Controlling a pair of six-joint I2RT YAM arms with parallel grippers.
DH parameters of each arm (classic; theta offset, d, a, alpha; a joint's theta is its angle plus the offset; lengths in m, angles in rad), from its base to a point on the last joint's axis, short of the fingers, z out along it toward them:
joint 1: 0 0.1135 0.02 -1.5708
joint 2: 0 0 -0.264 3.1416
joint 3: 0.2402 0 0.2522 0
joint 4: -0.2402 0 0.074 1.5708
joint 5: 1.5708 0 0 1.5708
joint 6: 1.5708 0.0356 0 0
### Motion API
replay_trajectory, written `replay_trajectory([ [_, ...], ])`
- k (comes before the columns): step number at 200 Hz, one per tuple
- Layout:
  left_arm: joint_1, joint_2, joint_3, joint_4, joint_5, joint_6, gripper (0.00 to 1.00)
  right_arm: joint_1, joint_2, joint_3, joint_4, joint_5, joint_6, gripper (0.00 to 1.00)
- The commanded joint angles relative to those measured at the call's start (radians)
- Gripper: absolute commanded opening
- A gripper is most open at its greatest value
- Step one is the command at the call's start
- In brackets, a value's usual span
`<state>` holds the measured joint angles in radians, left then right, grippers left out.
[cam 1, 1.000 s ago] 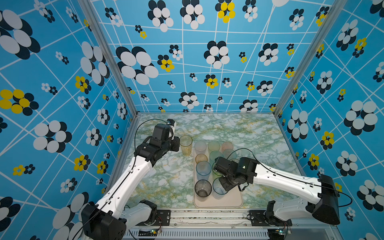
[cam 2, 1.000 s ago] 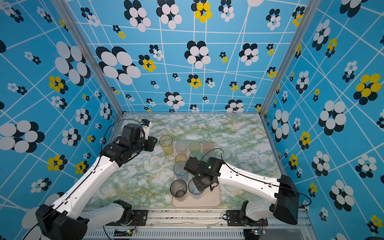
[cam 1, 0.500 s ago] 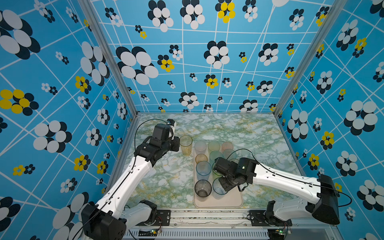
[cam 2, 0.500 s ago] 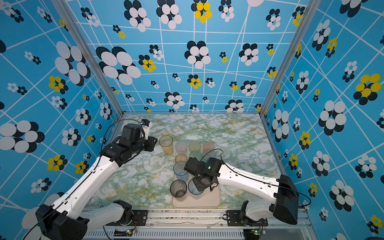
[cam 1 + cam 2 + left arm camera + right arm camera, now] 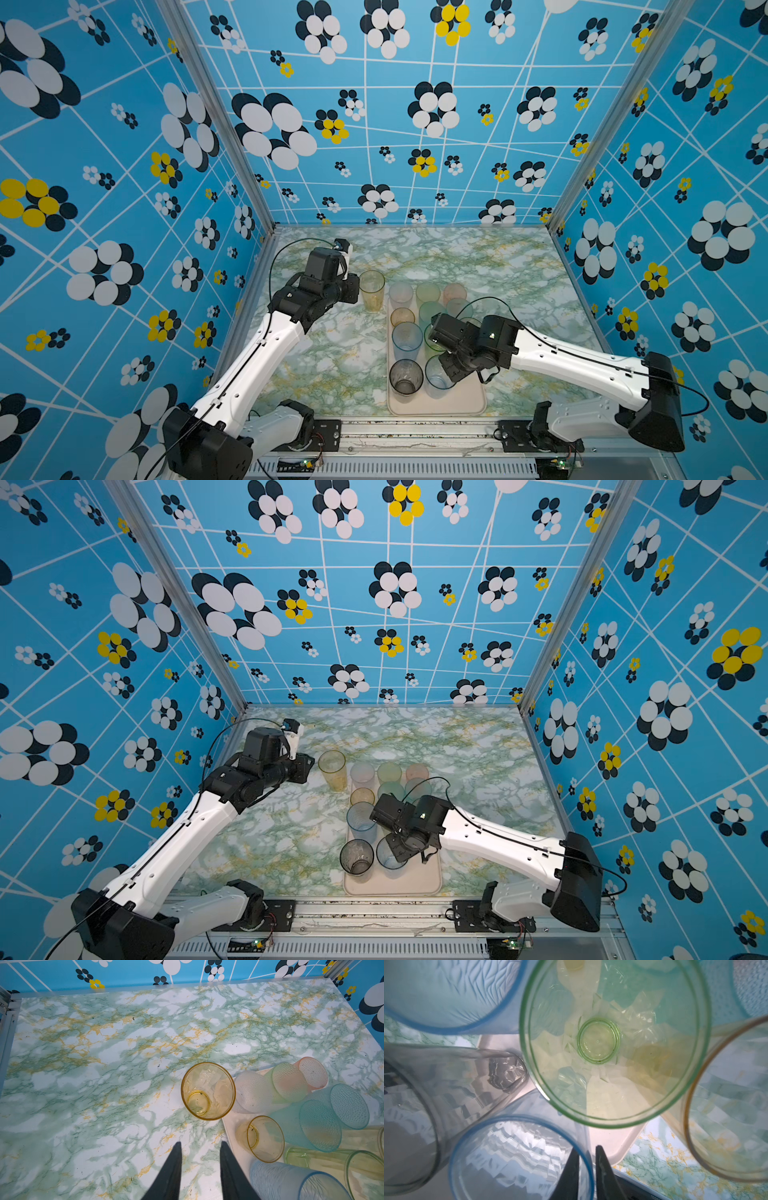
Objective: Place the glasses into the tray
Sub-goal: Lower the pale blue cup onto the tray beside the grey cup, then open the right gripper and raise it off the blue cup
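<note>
The cream tray point(image 5: 457, 405) point(image 5: 415, 885) lies at the front middle with several glasses standing in it. My right gripper point(image 5: 586, 1147) point(image 5: 451, 370) straddles the wall of a clear blue glass point(image 5: 517, 1157) point(image 5: 436, 376) standing in the tray next to a smoky grey glass point(image 5: 405, 376). One finger is inside the blue glass and one outside, slightly open with a thin gap at the outer finger. A tall yellow glass point(image 5: 207, 1091) point(image 5: 372, 289) stands on the table just left of the tray. My left gripper point(image 5: 200, 1142) point(image 5: 351, 291) is open and empty a short way before it.
A green glass point(image 5: 612, 1043), a frosted blue glass point(image 5: 406, 340) and an amber-rimmed glass point(image 5: 402, 316) crowd round the right gripper. Frosted pink, green and teal glasses fill the tray's far end. Blue patterned walls enclose the marble table point(image 5: 478, 257) on three sides.
The right gripper's jaws have eased a little apart at the blue glass. Both arms and all the glasses keep their places.
</note>
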<state>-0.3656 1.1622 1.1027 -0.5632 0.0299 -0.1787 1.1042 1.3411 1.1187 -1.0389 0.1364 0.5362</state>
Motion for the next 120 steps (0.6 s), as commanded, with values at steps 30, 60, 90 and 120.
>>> replay_trajectory([
  [30, 0.008, 0.028, 0.019, -0.026, -0.026, 0.018, 0.33, 0.006, -0.043, 0.004, -0.043, 0.011, 0.016, 0.23],
  [60, 0.01, 0.046, 0.008, -0.015, -0.029, 0.018, 0.33, 0.006, -0.078, 0.012, -0.062, 0.035, 0.021, 0.25],
  [90, 0.009, 0.053, -0.002, -0.007, -0.037, 0.016, 0.32, 0.005, -0.112, 0.009, -0.064, 0.048, 0.025, 0.27],
  [120, 0.011, 0.045, -0.022, 0.006, -0.069, 0.019, 0.32, 0.003, -0.146, 0.019, -0.081, 0.063, 0.027, 0.28],
])
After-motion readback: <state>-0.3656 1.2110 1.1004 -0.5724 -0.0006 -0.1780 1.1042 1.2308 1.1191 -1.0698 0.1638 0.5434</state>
